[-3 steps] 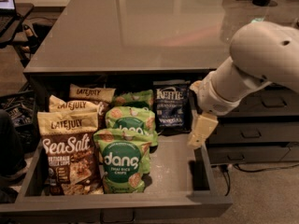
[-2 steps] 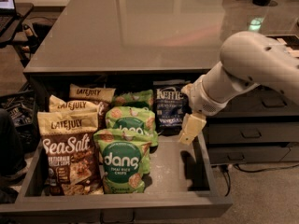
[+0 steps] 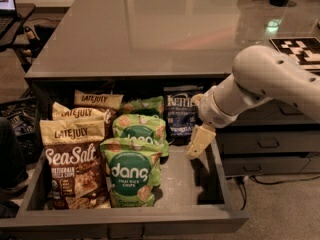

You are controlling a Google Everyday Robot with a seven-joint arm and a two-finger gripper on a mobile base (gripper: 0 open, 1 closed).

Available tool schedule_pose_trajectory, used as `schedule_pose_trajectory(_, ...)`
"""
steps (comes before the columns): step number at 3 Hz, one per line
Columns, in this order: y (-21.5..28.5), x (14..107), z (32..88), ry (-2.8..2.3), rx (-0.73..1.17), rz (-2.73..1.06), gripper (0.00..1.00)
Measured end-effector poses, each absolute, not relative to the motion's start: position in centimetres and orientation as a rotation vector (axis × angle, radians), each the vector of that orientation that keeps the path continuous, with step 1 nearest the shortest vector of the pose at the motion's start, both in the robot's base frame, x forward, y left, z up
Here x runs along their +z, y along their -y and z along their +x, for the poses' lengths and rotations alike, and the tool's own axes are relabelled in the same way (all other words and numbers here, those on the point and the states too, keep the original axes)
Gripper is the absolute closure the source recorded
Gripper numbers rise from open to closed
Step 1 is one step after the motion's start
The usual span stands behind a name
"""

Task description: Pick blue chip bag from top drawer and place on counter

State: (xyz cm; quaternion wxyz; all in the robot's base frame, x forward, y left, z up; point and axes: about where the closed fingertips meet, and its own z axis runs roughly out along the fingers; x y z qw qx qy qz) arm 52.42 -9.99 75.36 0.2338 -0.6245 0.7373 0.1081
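The top drawer (image 3: 125,227) stands pulled out below the bench, its flat dark front panel nearest the camera and its pale floor bare on the right side. At the front left a brown Late July bag (image 3: 74,165) lettered "Sea Salt" stands upright, and just beside it on the right stands a green dang bag (image 3: 131,172). A second green dang bag (image 3: 140,130) stands directly behind that one, and two more Late July bags (image 3: 82,112) are stacked behind the front one, toward the drawer's left rear. A third green bag (image 3: 146,105) peeks up at the back.

The gripper (image 3: 197,147) hangs inside the drawer over the bare right part of the floor, cream-coloured and pointing down and slightly left. It is wide open, and it holds nothing that can be seen. The white arm (image 3: 270,79) reaches in from the right, crossing over the drawer's right wall.

The blue chip bag (image 3: 180,113) stands upright at the back of the drawer, to the right of the green bags and just up and left of the gripper; contact between them cannot be made out.

Right of the open drawer sit narrower grey drawers with handles (image 3: 268,144), closed. Above everything lies the glossy bench (image 3: 150,29), carrying a black-and-white marker (image 3: 300,49) near its right edge and a green light reflection (image 3: 272,25) farther back.
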Motion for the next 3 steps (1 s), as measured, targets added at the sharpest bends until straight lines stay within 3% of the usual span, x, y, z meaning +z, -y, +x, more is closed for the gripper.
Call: schedule_pose_trajectory(3, 7.4, 70.3, 62.1, -1.965, 0.161, -1.616, 0.0)
